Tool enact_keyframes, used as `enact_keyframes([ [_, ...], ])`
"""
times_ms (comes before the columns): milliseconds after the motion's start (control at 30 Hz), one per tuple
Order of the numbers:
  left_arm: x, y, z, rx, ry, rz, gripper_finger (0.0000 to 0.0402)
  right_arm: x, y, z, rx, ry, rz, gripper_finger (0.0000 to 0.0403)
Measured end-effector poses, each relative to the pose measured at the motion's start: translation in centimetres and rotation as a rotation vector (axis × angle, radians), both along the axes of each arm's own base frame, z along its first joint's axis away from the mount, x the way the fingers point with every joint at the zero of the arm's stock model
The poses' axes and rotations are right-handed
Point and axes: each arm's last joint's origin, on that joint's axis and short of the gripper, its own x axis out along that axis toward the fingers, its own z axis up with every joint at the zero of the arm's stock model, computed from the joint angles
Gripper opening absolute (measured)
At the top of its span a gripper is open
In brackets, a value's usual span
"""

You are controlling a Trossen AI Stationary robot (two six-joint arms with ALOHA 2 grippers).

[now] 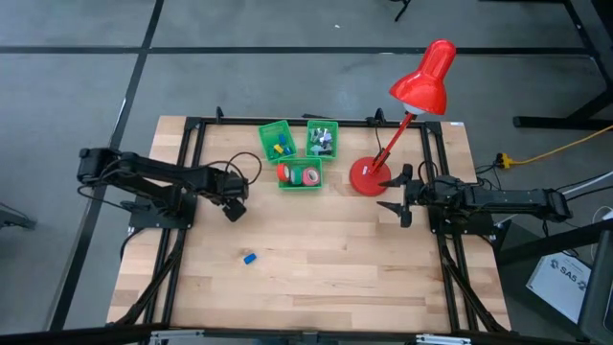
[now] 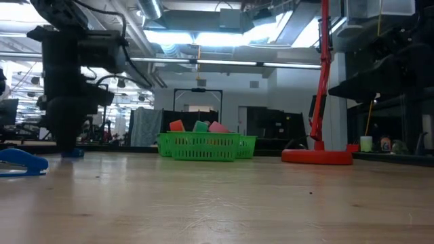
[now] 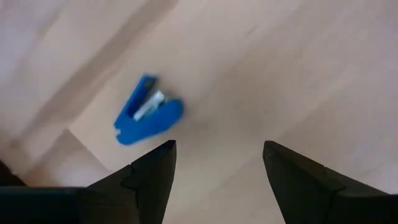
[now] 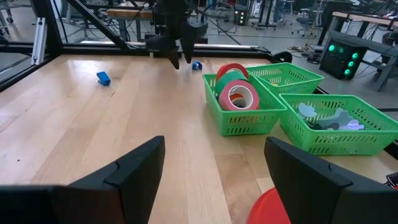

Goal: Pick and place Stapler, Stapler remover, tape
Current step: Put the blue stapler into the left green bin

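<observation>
Just ahead of the left gripper point(image 3: 214, 165), whose two dark, angular fingers point(image 3: 155, 171) stand spread apart with nothing between them, lies the small blue plastic stapler point(image 3: 148, 118) on the pale, smooth-grained wooden table point(image 1: 326, 259). In the left wrist view it is a blunt wedge with a silvery metal strip along its open side. In the high view the stapler point(image 1: 249, 258) is hidden beneath that gripper point(image 1: 233, 211); a second blue object lies alone on the bare boards, its long axis running roughly across the table; which end is the mouth cannot be told from above.

Farther from the left gripper, towards the table's back edge, three green plastic lattice baskets point(image 1: 300, 184) cluster together, touching. The nearest holds the ring-shaped rolls of tape point(image 1: 310, 176), one red, one green and one pink, standing on edge side by side. The basket behind it point(image 1: 264, 140) holds small blocky blue, green and yellow pieces, and its neighbour point(image 1: 332, 125) holds pale grey-teal claw-like pieces.

Beyond the baskets stands a glossy red desk lamp point(image 1: 422, 86) on a round base.

The right gripper point(image 1: 400, 198) hovers just beside that base, its fingers point(image 4: 137, 168) parted and empty, well away from the stapler.
</observation>
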Motion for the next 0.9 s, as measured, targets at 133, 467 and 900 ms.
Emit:
enact_keyframes([
  [133, 0.9, 0.6, 1.6, 0.027, -0.053, -0.041, 0.0239, 0.0, 0.0, 0.0, 0.0, 0.0, 0.0, 0.0282],
  [467, 0.8, 3.1, 2.8, 0.07, 0.036, -0.199, 0.0239, 0.0, 0.0, 0.0, 0.0, 0.0, 0.0, 0.0282],
  [900, -0.7, 6.5, 2.2, -0.049, 0.027, -0.035, 0.0239, 0.0, 0.0, 0.0, -0.001, 0.0, 0.0, 0.0282],
])
